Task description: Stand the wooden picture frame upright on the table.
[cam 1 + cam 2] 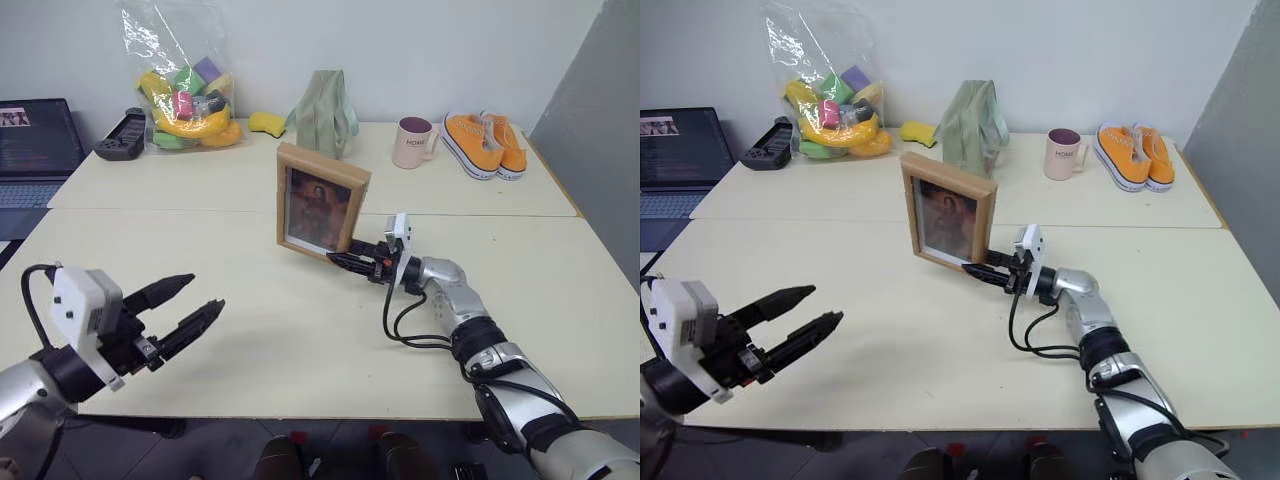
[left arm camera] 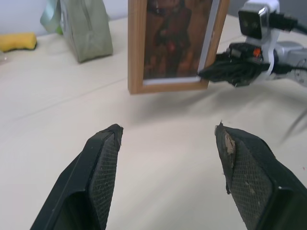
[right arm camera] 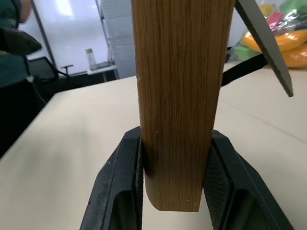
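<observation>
Your left gripper [image 1: 188, 305] is hovering wide apart and empty at near left; mid-table [image 1: 250, 330], your right gripper [image 1: 345, 260] is pinching the wooden picture frame [image 1: 320, 200] by its lower right corner. Letting go before its fold-out stand [image 3: 264, 43] is bearing risks a topple.

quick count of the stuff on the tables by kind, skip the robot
wooden picture frame: 1
olive-green cloth bag: 1
mug: 1
orange shoes: 2
clear bag of toys: 1
yellow sponge: 1
black game controller: 1
laptop: 1
Total: 9
</observation>
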You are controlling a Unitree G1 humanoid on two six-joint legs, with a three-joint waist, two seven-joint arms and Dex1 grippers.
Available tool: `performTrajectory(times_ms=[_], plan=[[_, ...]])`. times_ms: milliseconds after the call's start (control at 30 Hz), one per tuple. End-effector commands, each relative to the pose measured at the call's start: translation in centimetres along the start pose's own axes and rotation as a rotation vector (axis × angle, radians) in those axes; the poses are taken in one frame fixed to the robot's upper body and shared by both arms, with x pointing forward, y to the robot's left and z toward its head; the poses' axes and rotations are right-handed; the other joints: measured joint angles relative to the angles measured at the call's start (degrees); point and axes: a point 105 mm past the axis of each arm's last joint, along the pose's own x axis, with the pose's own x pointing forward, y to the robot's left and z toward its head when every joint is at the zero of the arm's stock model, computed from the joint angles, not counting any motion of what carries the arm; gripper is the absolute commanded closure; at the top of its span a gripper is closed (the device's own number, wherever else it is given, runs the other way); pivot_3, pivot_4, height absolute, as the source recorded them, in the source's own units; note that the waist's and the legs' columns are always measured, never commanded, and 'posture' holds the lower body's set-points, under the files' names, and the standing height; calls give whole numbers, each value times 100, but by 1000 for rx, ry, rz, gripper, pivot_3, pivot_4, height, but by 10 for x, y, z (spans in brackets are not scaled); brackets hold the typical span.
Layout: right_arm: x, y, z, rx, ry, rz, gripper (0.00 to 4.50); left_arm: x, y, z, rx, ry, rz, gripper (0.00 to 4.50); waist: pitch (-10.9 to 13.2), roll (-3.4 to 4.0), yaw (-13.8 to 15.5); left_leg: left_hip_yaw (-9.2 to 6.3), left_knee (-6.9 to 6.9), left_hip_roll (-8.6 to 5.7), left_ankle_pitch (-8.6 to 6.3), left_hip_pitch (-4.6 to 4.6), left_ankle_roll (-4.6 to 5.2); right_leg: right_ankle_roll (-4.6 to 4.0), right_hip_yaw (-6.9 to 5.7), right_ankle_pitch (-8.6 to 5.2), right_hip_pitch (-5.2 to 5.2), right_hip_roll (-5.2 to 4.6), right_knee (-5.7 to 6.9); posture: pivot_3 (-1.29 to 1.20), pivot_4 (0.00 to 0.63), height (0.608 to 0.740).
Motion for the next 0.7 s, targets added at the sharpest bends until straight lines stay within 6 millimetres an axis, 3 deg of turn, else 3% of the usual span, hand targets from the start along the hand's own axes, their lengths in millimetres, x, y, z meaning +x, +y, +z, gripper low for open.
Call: performTrajectory(times_ms=[33, 500, 700], plan=[[-5, 1, 8, 48, -38, 30, 3064, -6, 2, 5, 77, -9, 33, 1205, 0, 0, -4, 0, 0, 0, 0, 0, 0, 0, 1, 0, -1, 0, 0, 0, 150, 740], [-30, 15, -40, 239, 64, 20, 3064, -7, 18, 10, 79, -34, 108, 1205, 0, -1, -57, 2, -2, 0, 0, -4, 0, 0, 3, -1, -6, 2, 0, 0, 150, 740], [-28, 12, -41, 248, 58, -8, 3064, -6, 15, 9, 77, -23, 92, 1205, -1, -1, -58, 2, -3, 0, 0, -5, 0, 1, 3, -1, -6, 2, -1, 0, 150, 740]])
